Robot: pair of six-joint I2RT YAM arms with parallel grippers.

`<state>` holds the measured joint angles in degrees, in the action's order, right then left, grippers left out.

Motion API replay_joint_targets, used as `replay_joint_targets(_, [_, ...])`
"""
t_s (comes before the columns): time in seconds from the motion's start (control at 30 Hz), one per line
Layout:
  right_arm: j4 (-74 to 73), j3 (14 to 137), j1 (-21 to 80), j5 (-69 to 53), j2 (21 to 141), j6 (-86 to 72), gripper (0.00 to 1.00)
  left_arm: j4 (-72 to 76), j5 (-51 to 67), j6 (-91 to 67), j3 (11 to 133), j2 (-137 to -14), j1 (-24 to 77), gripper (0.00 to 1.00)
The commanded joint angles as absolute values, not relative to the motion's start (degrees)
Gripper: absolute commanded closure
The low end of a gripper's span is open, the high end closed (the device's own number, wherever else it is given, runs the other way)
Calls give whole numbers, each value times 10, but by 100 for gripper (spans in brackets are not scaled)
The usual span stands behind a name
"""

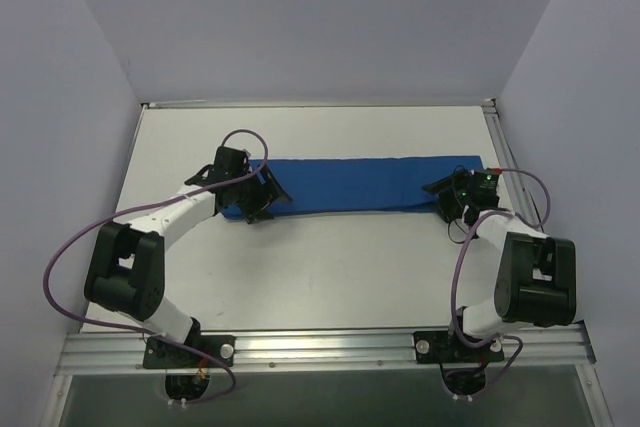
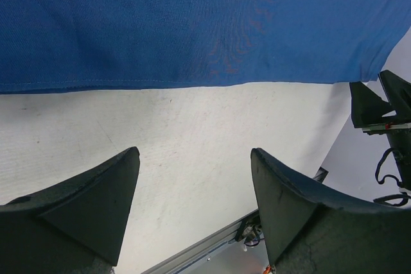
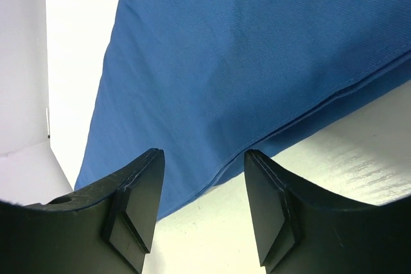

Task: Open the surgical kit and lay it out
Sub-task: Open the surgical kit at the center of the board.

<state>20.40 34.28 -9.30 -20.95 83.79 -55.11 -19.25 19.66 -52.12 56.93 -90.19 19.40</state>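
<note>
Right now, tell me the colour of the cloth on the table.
The cloth is plain royal blue with no pattern, clearest in the left wrist view.

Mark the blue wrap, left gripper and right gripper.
blue wrap (image 1: 370, 184), top view, middle of the folded strip.
left gripper (image 2: 192, 155), left wrist view, gap midway between fingertips.
right gripper (image 3: 202, 153), right wrist view, gap midway between fingertips.
</note>
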Motion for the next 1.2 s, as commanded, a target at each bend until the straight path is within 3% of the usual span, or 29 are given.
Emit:
replay_joint_targets(0.0, [189,338,-91,-199,813,-536,47,-176,206,-516,584,-897,192,21])
replay_joint_targets(0.3, [228,318,-91,-201,833,-552,49,-178,214,-515,590,-903,192,21])
replay_joint_targets(0.67, [337,309,-91,-225,907,-591,58,-175,215,-515,589,-902,191,23])
replay_joint_targets(0.77, [371,308,-91,-238,924,-613,68,-178,215,-515,589,-903,190,26])
replay_joint_targets(0.83, [396,305,-86,-254,922,-637,81,-175,214,-517,584,-899,190,27])
replay_joint_targets(1.0, [392,320,-68,-264,891,-666,96,-164,209,-521,574,-894,190,27])
replay_joint_targets(1.17, [358,344,-64,-257,872,-666,100,-151,218,-535,565,-896,193,23])
